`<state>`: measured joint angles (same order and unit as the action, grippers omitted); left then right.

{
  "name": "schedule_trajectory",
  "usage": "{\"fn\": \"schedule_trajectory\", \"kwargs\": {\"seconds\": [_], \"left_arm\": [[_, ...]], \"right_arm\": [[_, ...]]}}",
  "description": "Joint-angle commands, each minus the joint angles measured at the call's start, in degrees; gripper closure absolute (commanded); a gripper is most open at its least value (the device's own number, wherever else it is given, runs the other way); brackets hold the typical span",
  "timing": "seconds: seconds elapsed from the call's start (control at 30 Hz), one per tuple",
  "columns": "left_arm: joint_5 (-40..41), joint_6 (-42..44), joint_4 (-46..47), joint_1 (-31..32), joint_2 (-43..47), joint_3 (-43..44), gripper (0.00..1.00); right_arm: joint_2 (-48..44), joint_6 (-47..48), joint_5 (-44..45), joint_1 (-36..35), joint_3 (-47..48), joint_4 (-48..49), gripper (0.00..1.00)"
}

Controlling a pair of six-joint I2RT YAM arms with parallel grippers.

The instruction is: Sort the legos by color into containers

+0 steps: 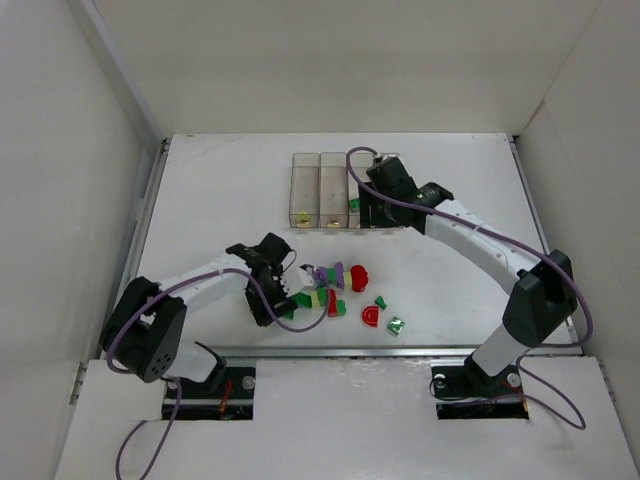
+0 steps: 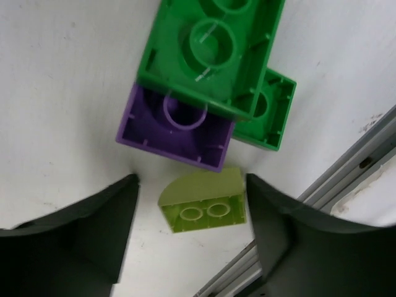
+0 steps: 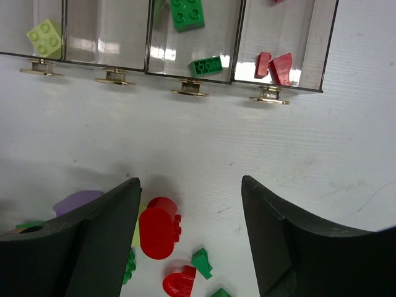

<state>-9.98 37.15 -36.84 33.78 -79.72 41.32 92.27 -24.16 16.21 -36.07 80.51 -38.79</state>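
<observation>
The containers [image 1: 320, 190] are a row of clear bins at the table's back. In the right wrist view the containers [image 3: 147, 37] hold a pale yellow-green brick [image 3: 44, 37], two green bricks [image 3: 205, 65] and red bricks [image 3: 275, 67]. One bin shows nothing. My right gripper [image 1: 372, 215] is open and empty [image 3: 190, 182] just in front of them. The loose legos [image 1: 335, 285] lie mid-table. My left gripper [image 1: 283, 300] is open at their left end. Its fingers straddle a pale yellow-green brick [image 2: 204, 201], beside a purple brick [image 2: 179, 127] and a green brick [image 2: 210, 49].
A big red brick [image 3: 158, 229], a red arch [image 3: 179, 281] and a small green piece [image 3: 202, 263] lie below my right gripper. The table's metal front rail [image 2: 346, 167] runs close to my left gripper's right finger. White walls enclose the table on three sides.
</observation>
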Motion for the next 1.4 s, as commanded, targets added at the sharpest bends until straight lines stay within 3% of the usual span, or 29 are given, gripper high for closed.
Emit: {"fn": "schedule_trajectory", "kwargs": {"seconds": [0.0, 0.03, 0.07, 0.2, 0.33, 0.7, 1.0, 1.1, 1.13, 1.17, 1.37], "left_arm": [[-1.89, -1.20, -0.69, 0.59, -1.58, 0.43, 0.39], [-1.89, -1.20, -0.69, 0.59, -1.58, 0.43, 0.44], [-1.89, -1.20, -0.69, 0.59, -1.58, 0.43, 0.57], [-2.41, -1.20, -1.74, 0.59, -1.58, 1.75, 0.90], [-2.94, -1.20, -3.58, -1.07, -0.96, 5.25, 1.00], [-6.53, 4.43, -2.10, -13.02, -2.71, 21.50, 1.00], [-11.12, -9.27, 18.70, -14.44, -18.51, 42.41, 1.00], [-9.19, -10.87, 21.19, -13.83, -24.57, 47.95, 0.84], [-9.18, -11.82, 21.20, -13.83, -26.17, 49.46, 0.84], [-9.18, -11.83, 21.20, -13.83, -27.66, 50.78, 0.73], [-7.42, -15.08, 20.67, -13.30, -33.92, 57.29, 0.59]], "right_arm": [[-0.77, 0.95, 1.63, -0.40, 2.11, -0.24, 0.28], [-0.77, 0.96, 2.16, -0.40, 2.11, -0.24, 0.28], [-0.77, 0.96, 2.16, -0.40, 2.11, -0.24, 0.28], [-0.77, 0.96, 2.16, -0.40, 2.11, -0.77, 0.28], [-0.77, 0.96, 2.16, -0.40, 2.11, -0.77, 0.27], [2.73, 3.24, -0.56, 3.99, 7.12, 1.60, 0.25], [8.54, 6.76, -1.62, 8.57, 13.96, 2.66, 0.25], [10.55, 7.90, -3.02, 10.84, 15.72, 2.66, 0.25], [11.35, 7.90, -3.72, 10.85, 15.73, 2.66, 0.25], [11.35, 8.43, -3.73, 11.63, 16.34, 2.66, 0.25], [12.50, 10.10, -3.82, 12.70, 16.87, 1.09, 0.25]]}}
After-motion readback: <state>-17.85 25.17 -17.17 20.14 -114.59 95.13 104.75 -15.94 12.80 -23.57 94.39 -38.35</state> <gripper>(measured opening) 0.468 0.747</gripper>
